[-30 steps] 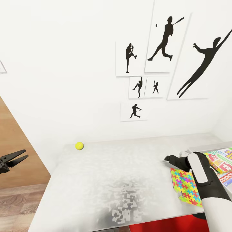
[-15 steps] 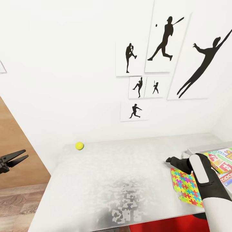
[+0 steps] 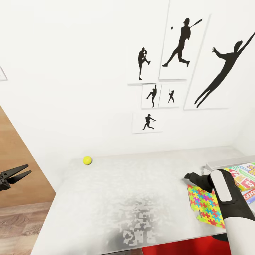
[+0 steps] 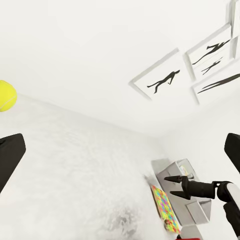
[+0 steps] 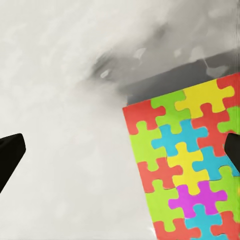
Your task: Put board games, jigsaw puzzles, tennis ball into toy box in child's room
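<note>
Puzzle [image 3: 204, 206] — multicolour; ball [image 3: 87, 160] — yellow-green.

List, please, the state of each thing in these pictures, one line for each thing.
Tennis ball: resting on the table, at its far corner, not yet in the box.
Jigsaw puzzle: flat on the table, beside the toy box.
Board games: lying inside the toy box.
Left claw: open, holding nothing.
Right claw: open, above the puzzle.

toy box [image 3: 226, 163]: cut by frame edge | board games [image 3: 244, 179]: partly cropped | jigsaw puzzle [image 3: 203, 203]: arm hides part
</note>
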Tool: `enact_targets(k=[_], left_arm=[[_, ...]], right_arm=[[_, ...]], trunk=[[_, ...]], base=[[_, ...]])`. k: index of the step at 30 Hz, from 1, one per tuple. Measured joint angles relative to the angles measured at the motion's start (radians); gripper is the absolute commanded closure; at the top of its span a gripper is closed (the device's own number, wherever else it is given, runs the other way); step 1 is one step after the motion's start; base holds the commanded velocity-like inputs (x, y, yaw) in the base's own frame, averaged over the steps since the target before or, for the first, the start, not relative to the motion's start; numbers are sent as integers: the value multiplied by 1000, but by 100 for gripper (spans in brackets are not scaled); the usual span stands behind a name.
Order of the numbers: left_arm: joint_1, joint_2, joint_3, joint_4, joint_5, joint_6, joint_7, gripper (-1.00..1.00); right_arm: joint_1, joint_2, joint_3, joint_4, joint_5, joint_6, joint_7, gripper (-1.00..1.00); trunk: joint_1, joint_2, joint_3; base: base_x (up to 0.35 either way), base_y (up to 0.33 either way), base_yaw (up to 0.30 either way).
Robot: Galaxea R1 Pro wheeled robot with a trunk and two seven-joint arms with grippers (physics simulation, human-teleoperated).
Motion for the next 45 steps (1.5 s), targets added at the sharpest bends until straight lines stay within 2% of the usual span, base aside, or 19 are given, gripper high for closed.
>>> enact_targets(k=[14,36,45], left_arm=[[0,0,0,0,0,0,0,-100],[0,0,3,0,0,0,0,-100],[0,0,3,0,0,0,0,-100]], right_arm=[[-1,-1,-68,0,4,0,-2,-100],[-1,-4,-134,12,10,-18,-4,-100],[-2,-10,-156,21,11,-52,-4,-100]], trunk=[[0,0,0],[0,0,0],[0,0,-11]], base=[[0,0,0],[0,0,0],[0,0,0]])
